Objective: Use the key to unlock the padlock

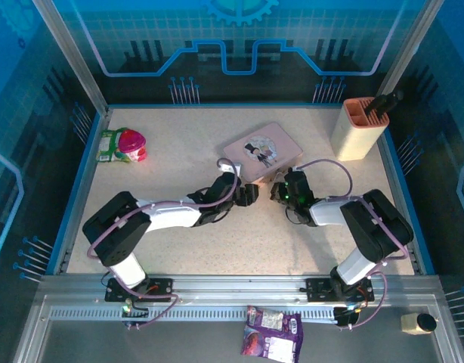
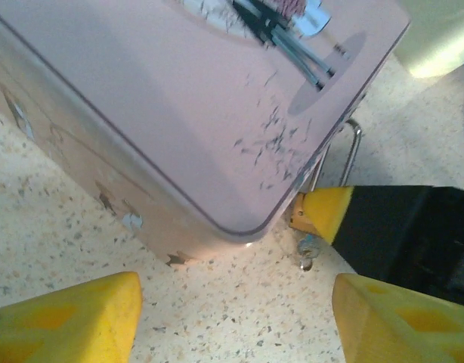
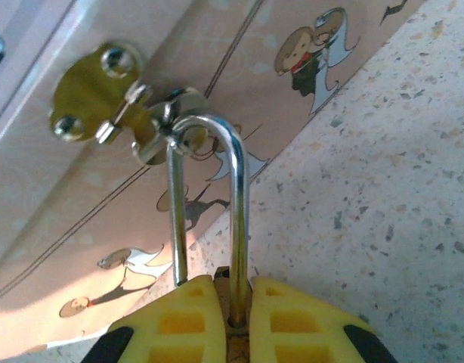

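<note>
The pink tin (image 1: 262,151) lies at the table's middle back. From its brass hasp (image 3: 96,94) hangs the padlock, its silvery shackle (image 3: 239,197) hooked through the hasp's loop. My right gripper (image 3: 233,283) is shut on the padlock's brass body (image 3: 238,327); the shackle's left leg ends behind one finger. In the left wrist view the padlock (image 2: 298,215) sits at the tin's corner (image 2: 239,219), with the small key (image 2: 307,251) at its lower end. My left gripper (image 2: 236,325) stands open just short of it, over bare table. From above, both grippers (image 1: 249,195) (image 1: 280,189) meet by the tin's front edge.
A pink cup with a green packet (image 1: 123,145) stands at the back left. A beige holder (image 1: 358,128) is at the back right. A purple snack bag (image 1: 271,331) and a small jar (image 1: 419,323) lie in front of the front rail.
</note>
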{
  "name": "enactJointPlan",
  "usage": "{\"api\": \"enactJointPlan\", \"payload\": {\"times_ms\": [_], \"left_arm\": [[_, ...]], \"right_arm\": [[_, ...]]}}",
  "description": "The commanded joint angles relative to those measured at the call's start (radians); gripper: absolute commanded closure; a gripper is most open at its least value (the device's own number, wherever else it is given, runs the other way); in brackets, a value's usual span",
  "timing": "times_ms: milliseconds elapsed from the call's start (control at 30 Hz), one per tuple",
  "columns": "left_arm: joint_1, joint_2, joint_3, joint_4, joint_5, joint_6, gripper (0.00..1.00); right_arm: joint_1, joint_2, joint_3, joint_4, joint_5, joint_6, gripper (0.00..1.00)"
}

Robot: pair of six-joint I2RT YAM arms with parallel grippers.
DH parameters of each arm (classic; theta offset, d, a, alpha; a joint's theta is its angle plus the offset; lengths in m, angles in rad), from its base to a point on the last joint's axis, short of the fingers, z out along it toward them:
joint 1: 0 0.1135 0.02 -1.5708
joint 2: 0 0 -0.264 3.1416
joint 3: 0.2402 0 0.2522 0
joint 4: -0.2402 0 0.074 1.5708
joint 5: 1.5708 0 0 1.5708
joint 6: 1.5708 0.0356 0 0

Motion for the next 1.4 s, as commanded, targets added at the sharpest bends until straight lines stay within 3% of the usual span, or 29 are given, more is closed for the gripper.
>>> {"api": "enactJointPlan", "payload": {"times_ms": [0,133,500,1367], "left_arm": [[0.046,-0.015,0.032,-0.043,-0.016,0.018,0.29],[0.084,0.038,0.093,-0.092,-0.003,0.033,0.28],[0.088,0.166,0.202,-0.168,-0.027,0.037,0.29],[0.089,0.159,0.098,-0.141,-0.040,0.014,0.30]], "right_arm": [[-0.023,0.006,0.019,0.088,-0.060,0.057,1.00],[-0.022,0.003,0.025,0.078,-0.079,0.069,1.00],[-0.047,0.003,0.042,0.096,-0.123,0.115,1.00],[-0.117,-0.040,0.087,0.023,-0.139,0.097,1.00]]}}
